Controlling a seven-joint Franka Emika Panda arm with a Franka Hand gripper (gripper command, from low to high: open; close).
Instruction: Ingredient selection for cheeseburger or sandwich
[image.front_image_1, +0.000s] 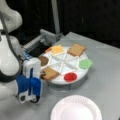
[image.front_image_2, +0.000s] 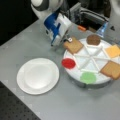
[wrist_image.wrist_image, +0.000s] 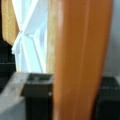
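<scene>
Your gripper has its fingers closed on the near toast slice at the edge of the white divided tray. Beyond it in the tray lie the red disc, lettuce, patty, cheese and second toast slice. The paper plate sits apart on the worktop.

Your arm: glossy white rounded shells with a dark band at the joint, in both front views. A dark cable curves down along the white links in a front view. Your wrist block: white boxy housing with bright blue panels and a small round white fitting at its lower end. Your claw: two dark, blocky fingers in the wrist view
</scene>
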